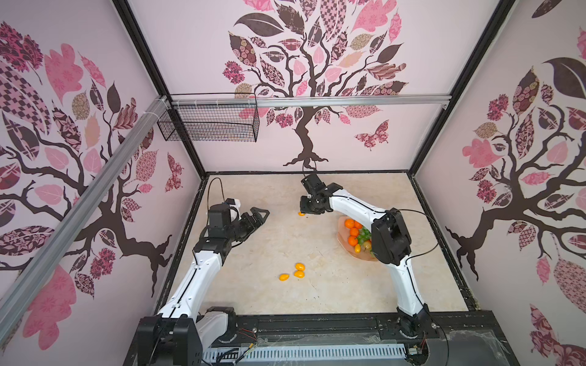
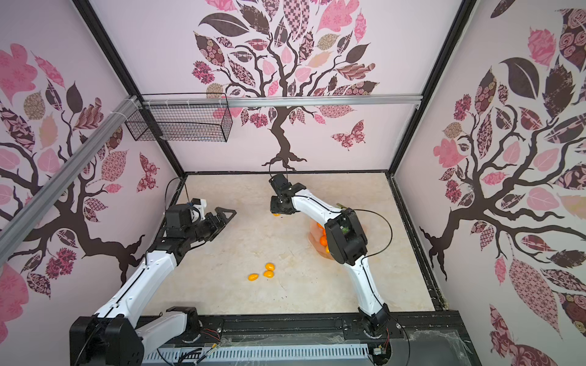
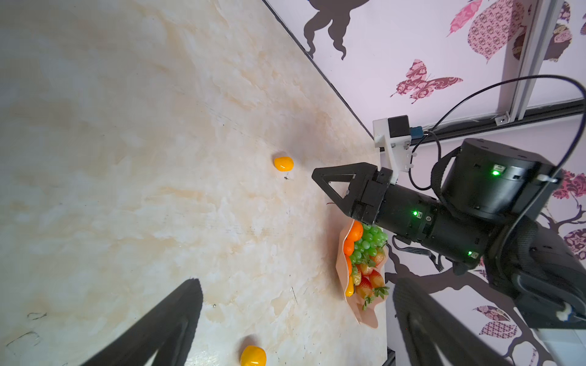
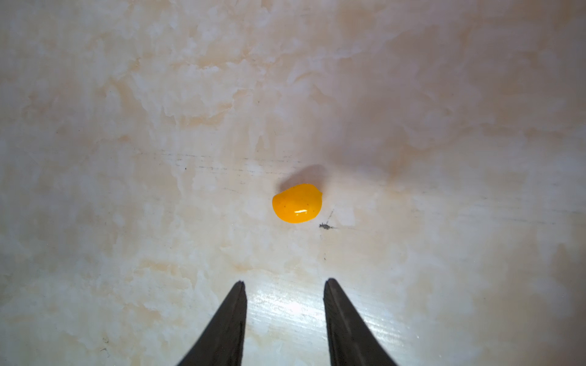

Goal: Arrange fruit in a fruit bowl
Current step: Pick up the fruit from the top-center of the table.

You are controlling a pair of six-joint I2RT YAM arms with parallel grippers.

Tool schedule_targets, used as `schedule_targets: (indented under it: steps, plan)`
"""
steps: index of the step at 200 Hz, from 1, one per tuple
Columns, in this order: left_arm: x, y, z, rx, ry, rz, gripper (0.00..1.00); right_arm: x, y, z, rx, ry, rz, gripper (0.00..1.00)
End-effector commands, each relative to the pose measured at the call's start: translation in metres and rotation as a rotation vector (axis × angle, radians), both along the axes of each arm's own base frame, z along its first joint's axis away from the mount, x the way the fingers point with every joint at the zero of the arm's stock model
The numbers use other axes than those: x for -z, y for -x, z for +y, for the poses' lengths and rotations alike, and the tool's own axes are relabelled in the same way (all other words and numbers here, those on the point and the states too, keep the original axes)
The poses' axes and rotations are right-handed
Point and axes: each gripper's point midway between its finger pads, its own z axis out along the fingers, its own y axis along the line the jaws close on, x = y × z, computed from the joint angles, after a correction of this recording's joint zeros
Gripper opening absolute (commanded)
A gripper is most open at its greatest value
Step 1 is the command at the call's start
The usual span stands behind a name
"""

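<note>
**Slick oval, pincer not yet around it**

Right pincer (image 4: 285, 281) hovers over the far middle of the surface (image 1: 285, 240), fingers spread, nothing between them. The oval (image 4: 297, 203) lies loose on the surface just ahead of the tips, not in the gap. Close here and it probably grabs air. Come down off line and a finger could nudge that glossy little thing away; it looks ready to roll. A pinch near its end might squirt it out sideways.

The bowl (image 1: 343, 239) sits to the right, already piled with fruit (image 3: 367, 244), and the right arm (image 1: 390, 237) hangs over it. In a dish that shallow and that full, a drop from height could bounce off the heap and over the rim.

Left pincer (image 3: 296, 285) waits at far left, fingers spread, empty. Three ovals (image 1: 298, 274) wait near centre.
</note>
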Motion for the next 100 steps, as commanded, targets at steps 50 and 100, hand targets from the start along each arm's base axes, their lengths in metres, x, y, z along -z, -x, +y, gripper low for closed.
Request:
schedule_targets:
  steps: [50,100]
  plan:
    - [0.002,-0.001,-0.001,0.027,0.029,0.003,0.98,0.051,-0.019,-0.006,0.030,0.206,0.069,0.44]
    - [0.002,-0.001,-0.003,0.036,0.032,0.002,0.98,0.060,-0.034,-0.002,0.041,0.221,0.039,0.44]
